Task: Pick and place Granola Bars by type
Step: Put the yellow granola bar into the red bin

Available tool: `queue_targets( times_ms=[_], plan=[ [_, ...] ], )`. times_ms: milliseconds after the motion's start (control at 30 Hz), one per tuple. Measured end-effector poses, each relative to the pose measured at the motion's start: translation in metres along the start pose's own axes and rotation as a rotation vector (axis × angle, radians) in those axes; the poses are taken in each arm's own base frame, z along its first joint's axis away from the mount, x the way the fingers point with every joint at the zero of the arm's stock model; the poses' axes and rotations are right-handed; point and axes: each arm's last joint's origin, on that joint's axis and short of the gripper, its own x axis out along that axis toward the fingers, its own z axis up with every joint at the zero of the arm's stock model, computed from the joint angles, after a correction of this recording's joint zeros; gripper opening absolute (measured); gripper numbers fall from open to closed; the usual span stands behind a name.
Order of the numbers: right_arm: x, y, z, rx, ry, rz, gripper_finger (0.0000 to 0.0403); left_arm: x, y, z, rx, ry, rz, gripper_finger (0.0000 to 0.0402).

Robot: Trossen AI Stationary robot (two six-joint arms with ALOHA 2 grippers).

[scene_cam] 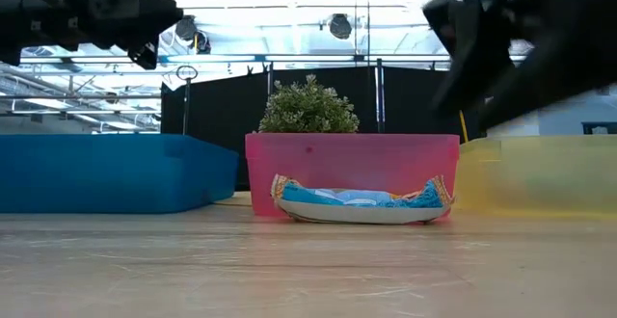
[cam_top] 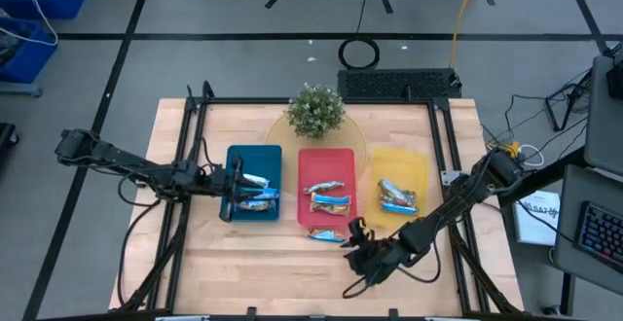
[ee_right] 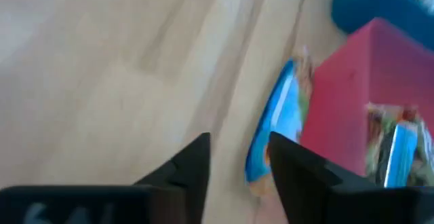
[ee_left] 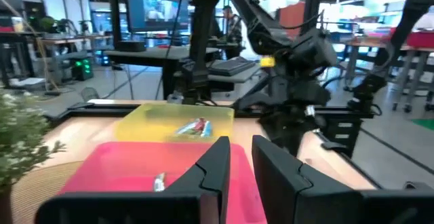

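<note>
Lying nearest the low camera, 1 blue-and-white granola bar (scene_cam: 362, 202) is resting on the bare wooden bench (cam_top: 273, 272), just in front of the red tray (cam_top: 326, 187) and well back from the bench's front edge. Just beside it, toward the front right corner, the right hand (cam_top: 362, 246) is hovering with its 2 dark fingers (ee_right: 186, 166) standing slightly apart and gripping nothing, the bar lying just beyond their tips.

3 trays are sitting in a row across the middle of the bench: a blue tray (cam_top: 255, 183) toward the left edge, the red one at centre, and a yellow tray (cam_top: 400, 179) toward the right edge. 3 bars in the blue tray (cam_top: 257, 193) are lying side by side, 3 bars in the red tray (cam_top: 326, 196) are lying one behind the other, and 2 bars in the yellow tray (cam_top: 397, 196) are touching each other.

Over the blue tray's left rim, the left hand (cam_top: 234, 191) is hanging, its fingers (ee_left: 210, 166) parted only narrowly, with nothing between them.

Behind the trays, a small potted plant (cam_top: 315, 109) is standing at the middle of the bench's rear edge.
</note>
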Motion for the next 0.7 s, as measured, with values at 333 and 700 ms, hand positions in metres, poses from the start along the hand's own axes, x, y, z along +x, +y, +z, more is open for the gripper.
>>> queue_targets(
  times_ms=[333,700],
  plan=[
    [0.020,0.020,-0.017,-0.180,0.078,-0.111,0.0195,0.000,0.000,-0.001,-0.050,0.006,-0.007,0.0072],
    [0.041,0.018,-0.029,-0.189,0.139,-0.207,0.0192,0.000,-0.006,-0.001,-0.060,0.010,-0.040,0.0072]
  ],
)
